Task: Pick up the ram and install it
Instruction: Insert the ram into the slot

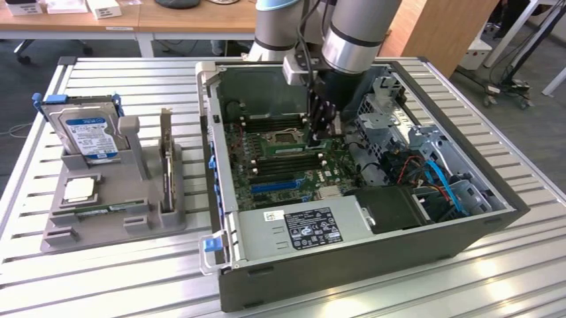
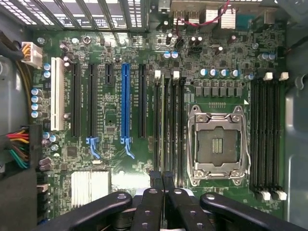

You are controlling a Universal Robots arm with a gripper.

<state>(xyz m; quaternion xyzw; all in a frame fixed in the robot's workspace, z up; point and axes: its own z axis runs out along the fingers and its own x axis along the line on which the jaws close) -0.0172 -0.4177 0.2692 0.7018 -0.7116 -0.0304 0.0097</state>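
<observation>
So our pincer (image 1: 319,140) is squeezed shut with its tips down at the memory slots (image 2: 168,125) beside the CPU socket (image 1: 281,139). The ram (image 1: 287,152) looks to lie right at them, lengthwise along a slot, though we can't tell if it's actually gripped.

UR arm (image 1: 354,33) is silver-grey tubing with a dark band at the joint, black cable (image 1: 305,26) trailing down it, pale box (image 1: 299,69) on the wrist, glossy black gripper (image 2: 161,178) linkages with round pivot pins
</observation>
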